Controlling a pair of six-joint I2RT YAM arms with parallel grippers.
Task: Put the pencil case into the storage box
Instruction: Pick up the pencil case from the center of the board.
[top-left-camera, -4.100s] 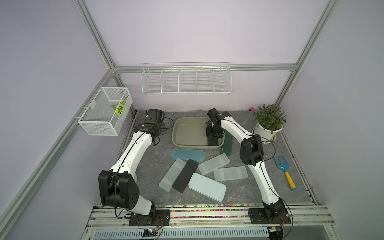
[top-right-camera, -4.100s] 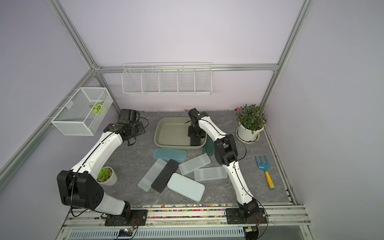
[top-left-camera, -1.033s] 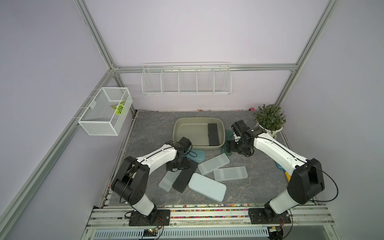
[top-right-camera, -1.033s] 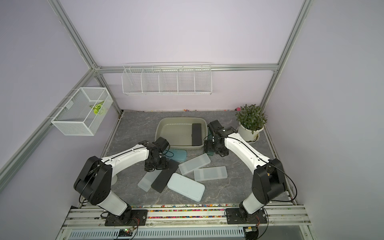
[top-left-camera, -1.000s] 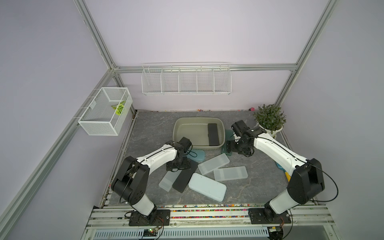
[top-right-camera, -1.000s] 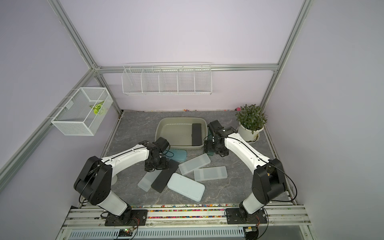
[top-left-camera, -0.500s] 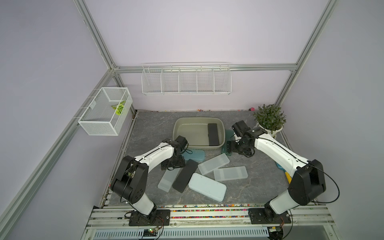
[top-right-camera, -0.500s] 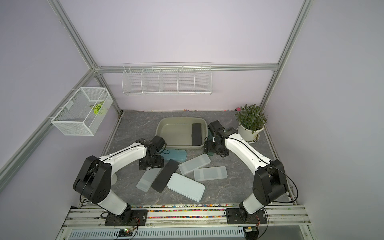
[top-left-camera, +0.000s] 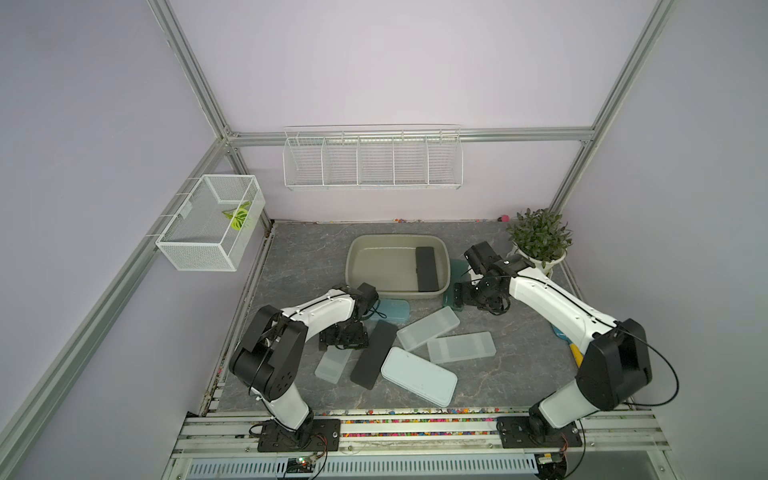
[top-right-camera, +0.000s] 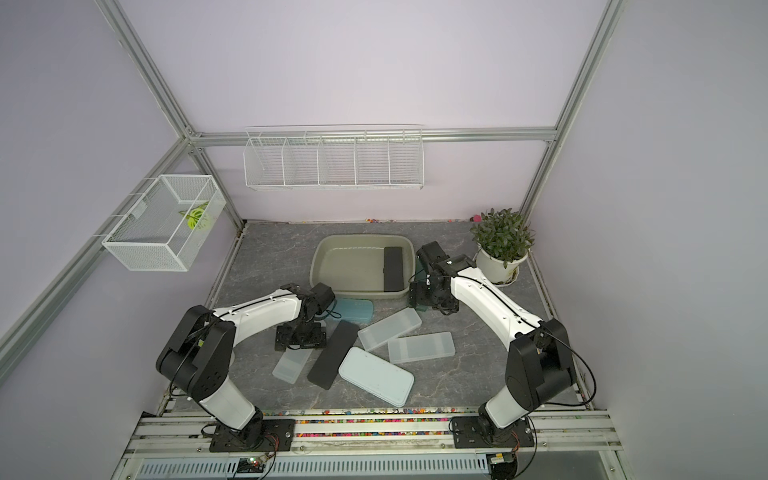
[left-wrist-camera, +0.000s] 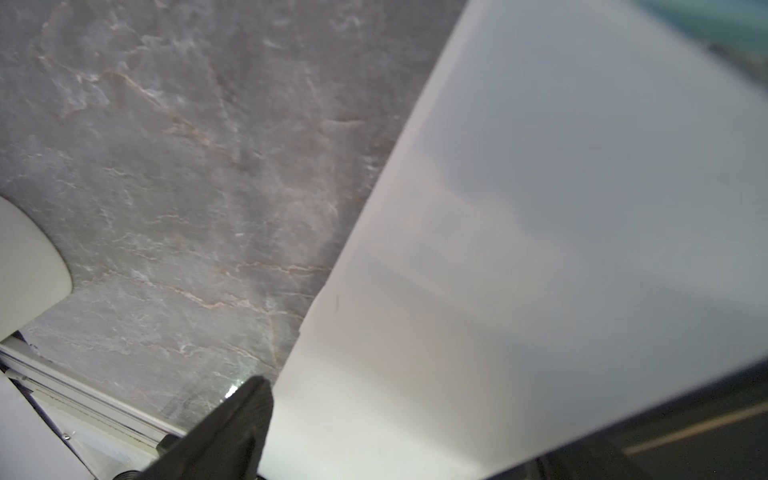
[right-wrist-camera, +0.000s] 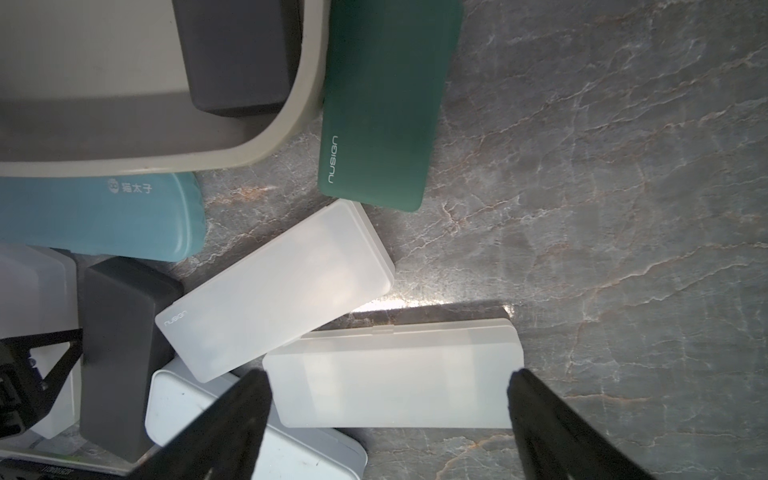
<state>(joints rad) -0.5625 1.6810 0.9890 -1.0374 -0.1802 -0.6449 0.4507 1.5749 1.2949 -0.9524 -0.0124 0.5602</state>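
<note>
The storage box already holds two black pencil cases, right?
No, only one black pencil case lies in the storage box; the second black case lies on the table outside it, as both top views show.

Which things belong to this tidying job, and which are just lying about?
Job: storage box, black case inside it, teal case, green case, second black case, pale blue case, three frosted cases.
Lying about: potted plant, wire basket, wire rack.
</note>
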